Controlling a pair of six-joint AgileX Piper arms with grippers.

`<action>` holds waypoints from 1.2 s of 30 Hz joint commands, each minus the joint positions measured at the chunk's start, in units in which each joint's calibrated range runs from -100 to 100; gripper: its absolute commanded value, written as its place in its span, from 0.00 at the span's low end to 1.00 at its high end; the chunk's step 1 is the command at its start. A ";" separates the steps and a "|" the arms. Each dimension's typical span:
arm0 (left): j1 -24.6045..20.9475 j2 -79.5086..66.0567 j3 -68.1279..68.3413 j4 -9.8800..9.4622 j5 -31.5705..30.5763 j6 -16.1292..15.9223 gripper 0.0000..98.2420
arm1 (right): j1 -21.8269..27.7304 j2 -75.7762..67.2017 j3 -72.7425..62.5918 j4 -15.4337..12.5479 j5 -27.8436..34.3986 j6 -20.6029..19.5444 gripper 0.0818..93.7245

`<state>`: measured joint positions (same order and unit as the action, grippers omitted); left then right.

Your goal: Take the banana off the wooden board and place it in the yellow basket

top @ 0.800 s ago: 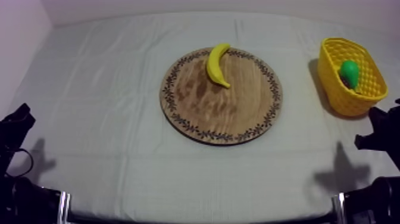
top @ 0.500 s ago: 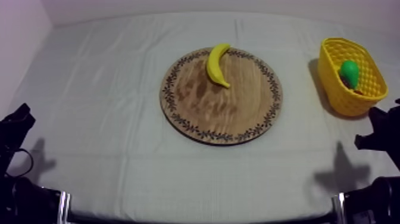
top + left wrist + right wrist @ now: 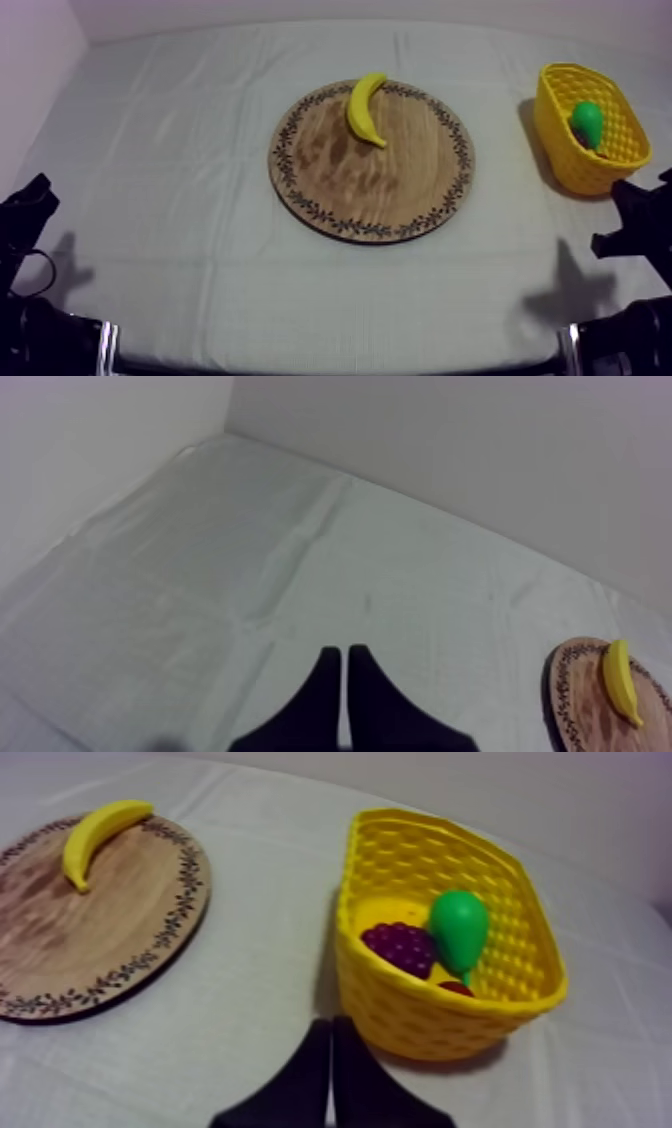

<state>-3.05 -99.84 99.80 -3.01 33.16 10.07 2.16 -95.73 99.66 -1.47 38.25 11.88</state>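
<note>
Banana [image 3: 365, 108] on wooden board [image 3: 380, 190]; yellow basket [image 3: 430, 1027] holding pear [image 3: 459, 927], grapes [image 3: 398, 947], small red fruit [image 3: 456, 988]; left tool [image 3: 345, 661], right tool [image 3: 332, 1024] closed, empty

Table [image 3: 180, 200] under a grey-white cloth [image 3: 480, 310], spread from the near edge right to the far one. Long faint folds [image 3: 400, 50] pressed into the cloth, running near to far at left and right of the middle, with another crossing from left to right on the near side. Beyond the far edge, a plain pale wall [image 3: 300, 10]; along the left, a second pale wall [image 3: 30, 60], meeting the first in a corner [image 3: 231, 406] at the far left. Soft, even light, faintly violet on both walls. Dim grey shadows [image 3: 560, 295] on the cloth toward the near left and near right.
</note>
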 commanded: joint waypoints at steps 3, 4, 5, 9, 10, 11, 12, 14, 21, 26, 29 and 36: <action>-0.02 0.02 -0.02 0.05 -0.02 0.01 0.00 | -4.52 0.03 0.01 0.01 0.04 -0.33 0.00; -0.02 0.02 -0.02 0.05 -0.02 0.01 0.00 | -5.10 0.02 0.01 0.01 0.05 -0.36 0.00; -0.02 0.02 -0.02 0.05 -0.02 0.01 0.00 | -5.50 0.00 0.01 0.02 0.05 -0.44 0.00; -0.02 0.02 -0.02 0.05 -0.02 0.01 0.00 | -6.22 -0.01 0.01 0.03 0.06 -0.65 0.00; -0.02 0.02 -0.02 0.05 -0.02 0.01 0.00 | -6.31 -0.02 0.01 0.03 0.06 -0.73 0.00; -0.02 0.02 -0.02 0.05 -0.02 0.01 0.00 | -6.46 -0.02 0.01 0.03 0.06 -0.70 0.00; -0.02 0.02 -0.02 0.05 -0.02 0.01 0.00 | -6.78 -0.02 0.01 0.06 0.11 -0.48 0.00; -0.02 0.02 -0.02 0.05 -0.02 0.01 0.00 | -7.58 0.06 -0.06 0.87 0.25 -0.69 0.01; -0.02 0.02 -0.02 0.05 -0.02 0.01 0.00 | -12.85 10.49 -7.04 8.15 1.00 -6.13 0.01; -0.02 0.02 -0.02 0.05 -0.02 0.01 0.00 | -15.69 24.37 -21.44 10.29 6.78 -7.63 0.00; -0.02 0.02 -0.02 0.05 -0.02 0.01 0.00 | -16.28 32.70 -32.16 9.39 13.11 -7.69 0.00; -0.02 0.02 -0.02 0.05 -0.02 0.01 0.00 | -16.62 52.60 -58.74 6.39 27.54 -9.62 0.00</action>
<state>-3.05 -99.84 99.80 -2.97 33.16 10.07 -14.47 -54.09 57.02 5.28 60.62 2.64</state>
